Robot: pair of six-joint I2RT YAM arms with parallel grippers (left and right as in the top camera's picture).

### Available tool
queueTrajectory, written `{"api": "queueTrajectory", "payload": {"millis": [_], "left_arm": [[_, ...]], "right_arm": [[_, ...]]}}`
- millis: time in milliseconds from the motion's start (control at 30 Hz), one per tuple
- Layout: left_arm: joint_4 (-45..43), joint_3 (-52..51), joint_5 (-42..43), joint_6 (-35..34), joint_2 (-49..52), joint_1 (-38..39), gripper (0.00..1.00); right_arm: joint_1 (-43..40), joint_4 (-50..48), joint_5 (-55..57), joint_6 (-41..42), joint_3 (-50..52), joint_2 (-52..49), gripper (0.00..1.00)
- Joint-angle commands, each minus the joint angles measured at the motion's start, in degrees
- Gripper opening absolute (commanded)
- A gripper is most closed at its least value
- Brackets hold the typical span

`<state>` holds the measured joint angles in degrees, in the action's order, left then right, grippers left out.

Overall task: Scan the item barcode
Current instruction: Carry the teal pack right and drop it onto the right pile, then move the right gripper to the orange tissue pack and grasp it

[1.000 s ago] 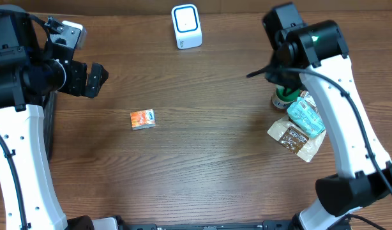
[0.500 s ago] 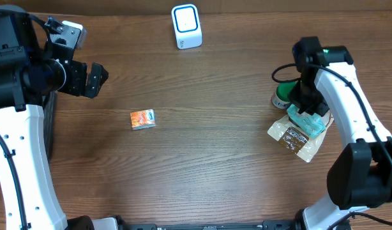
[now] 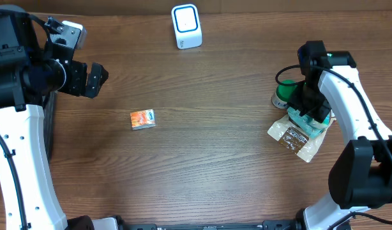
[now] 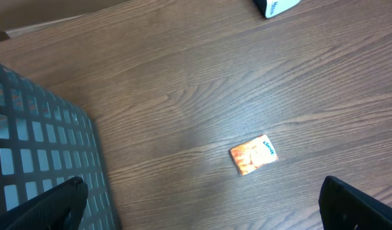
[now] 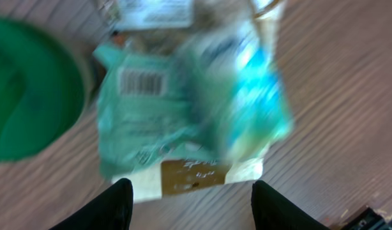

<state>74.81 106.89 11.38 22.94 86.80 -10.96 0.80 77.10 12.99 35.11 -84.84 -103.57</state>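
**Q:** What was the state of the right gripper [image 5: 189, 199]?

**A:** In the right wrist view its two dark fingers [image 5: 118, 203] stood apart at the bottom edge, with nothing between them. They hung over a teal packet [image 5: 183, 108], which was blurred. I could not tell whether they touched it.

**Q:** Where did that packet lie?

**A:** At the right of the overhead frame, on the wooden table [image 3: 215, 160]. It lay partly on a brown packet [image 3: 297, 140] and just beside a green-lidded tub [image 3: 283, 96]. A barcode label [image 5: 142, 82] faced up at the upper left of the packet in the wrist view.

**Q:** And the left gripper [image 3: 97, 79]?

**A:** Its jaws were fully spread and empty. It was held at the upper left of the overhead frame, well apart from every item.

**Q:** What else was noted?

**A:** A white scanner [image 3: 186, 26] stood at top centre. A small orange box [image 3: 143, 119] lay alone at left of centre. A grey mesh basket [image 4: 36, 147] filled the lower left of the left wrist view.
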Motion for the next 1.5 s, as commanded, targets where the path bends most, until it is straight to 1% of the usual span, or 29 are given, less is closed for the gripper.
{"api": "queueTrajectory", "payload": {"millis": [0,133,200,300,367,567,633,833,1033,1133,1267,1467], "left_arm": [[-0.02,0.96,0.20,1.29,0.09,0.33,1.00],[-0.04,0.96,0.20,1.29,0.09,0.35,1.00],[-0.04,0.96,0.20,1.29,0.09,0.35,1.00],[-0.02,0.96,0.20,1.29,0.09,0.35,1.00],[-0.02,0.96,0.20,1.29,0.09,0.35,1.00],[-0.02,0.96,0.20,1.29,0.09,0.35,1.00],[-0.04,0.96,0.20,1.29,0.09,0.35,1.00],[-0.02,0.96,0.20,1.29,0.09,0.35,1.00],[-0.02,0.96,0.20,1.27,0.09,0.48,1.00],[-0.02,0.94,0.20,1.29,0.09,0.48,1.00],[-0.04,0.96,0.17,1.29,0.09,0.48,1.00],[-0.04,0.96,0.20,1.29,0.09,0.48,1.00]], "right_arm": [[0.35,0.15,-8.59,-6.49,-4.85,0.33,0.58],[4.11,-2.10,-21.62,-12.46,-10.60,0.37,0.57],[7.19,-5.75,-28.11,-15.21,-11.56,0.37,0.59],[12.70,-13.16,-33.81,-15.65,-11.34,0.11,0.63],[17.27,-18.62,-34.05,-14.08,-10.64,-0.44,0.67],[27.80,-30.71,-34.12,-8.31,-9.31,-5.49,0.67],[30.56,-34.45,-34.69,-8.26,-9.31,-7.96,0.67],[38.69,-50.31,-36.04,-7.89,-9.31,-16.90,0.66],[44.19,-63.12,-36.02,-8.55,-9.31,-23.89,0.67],[46.07,-67.98,-36.04,-8.57,-9.31,-26.14,0.67],[48.30,-69.53,-36.24,-8.57,-9.31,-27.28,0.67],[49.77,-63.63,-35.74,-8.61,-9.31,-27.32,0.67]]}}
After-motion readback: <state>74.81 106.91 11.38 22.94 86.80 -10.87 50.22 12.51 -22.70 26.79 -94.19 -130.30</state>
